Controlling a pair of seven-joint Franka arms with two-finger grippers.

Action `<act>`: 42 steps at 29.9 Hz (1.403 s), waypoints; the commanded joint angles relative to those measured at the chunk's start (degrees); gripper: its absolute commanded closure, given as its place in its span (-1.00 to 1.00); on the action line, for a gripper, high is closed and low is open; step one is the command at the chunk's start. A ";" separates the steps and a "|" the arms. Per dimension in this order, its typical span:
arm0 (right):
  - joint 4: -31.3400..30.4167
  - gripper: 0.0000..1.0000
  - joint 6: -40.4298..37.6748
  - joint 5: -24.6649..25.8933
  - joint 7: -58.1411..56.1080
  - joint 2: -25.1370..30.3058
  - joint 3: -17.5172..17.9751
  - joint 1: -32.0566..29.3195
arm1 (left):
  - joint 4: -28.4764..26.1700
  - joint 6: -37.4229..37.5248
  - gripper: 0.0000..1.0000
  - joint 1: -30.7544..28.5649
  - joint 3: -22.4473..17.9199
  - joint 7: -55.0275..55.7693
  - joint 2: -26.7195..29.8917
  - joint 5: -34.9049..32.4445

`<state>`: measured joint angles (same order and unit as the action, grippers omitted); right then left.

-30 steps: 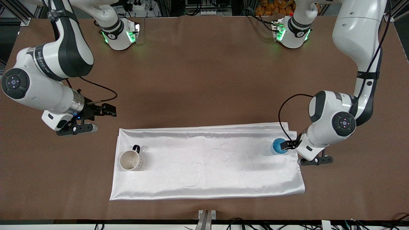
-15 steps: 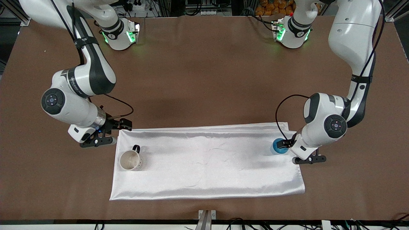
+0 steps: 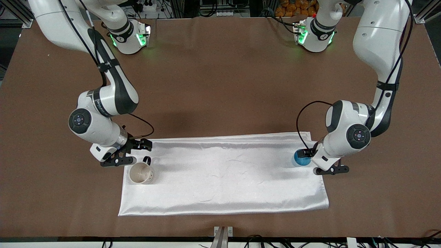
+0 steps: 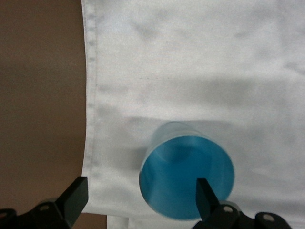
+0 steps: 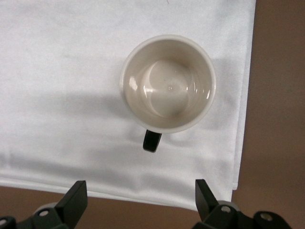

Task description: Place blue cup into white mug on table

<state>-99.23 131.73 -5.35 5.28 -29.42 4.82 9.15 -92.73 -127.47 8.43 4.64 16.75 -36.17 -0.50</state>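
Standing upright on a white cloth (image 3: 224, 175) spread over the brown table (image 3: 220, 86): blue cup (image 3: 301, 158) at the left arm's end, white mug (image 3: 140, 172) with black handle at the right arm's end, well apart. Hovering over the blue cup, left end effector (image 3: 318, 161), fingers spread wide, one finger (image 4: 206, 196) overlapping the rim. Hanging well above the cloth's edge beside the white mug, right end effector (image 3: 132, 152), fingers likewise apart, nothing held.

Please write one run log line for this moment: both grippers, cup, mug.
left gripper: open, over blue cup | right gripper: open, beside white mug | cup, mug: upright on white cloth, apart
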 commanded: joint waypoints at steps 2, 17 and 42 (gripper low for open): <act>0.80 -1.00 2.21 0.17 0.79 -2.65 0.10 -0.01 | -0.87 -1.64 -1.00 0.09 -0.16 0.65 -0.39 0.59; 3.95 -1.00 6.61 1.40 0.70 -7.66 -0.25 1.23 | -0.61 -3.05 -0.24 0.09 -0.25 0.65 -1.71 0.59; 5.81 -1.00 10.65 4.21 0.61 -10.83 -1.39 1.14 | -0.43 -2.78 1.00 0.01 -0.25 2.14 -0.83 0.50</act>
<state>-94.94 141.30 -2.21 5.27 -38.43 3.85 10.14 -93.12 -129.99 8.40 4.66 18.03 -37.81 -0.36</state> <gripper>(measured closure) 0.000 0.965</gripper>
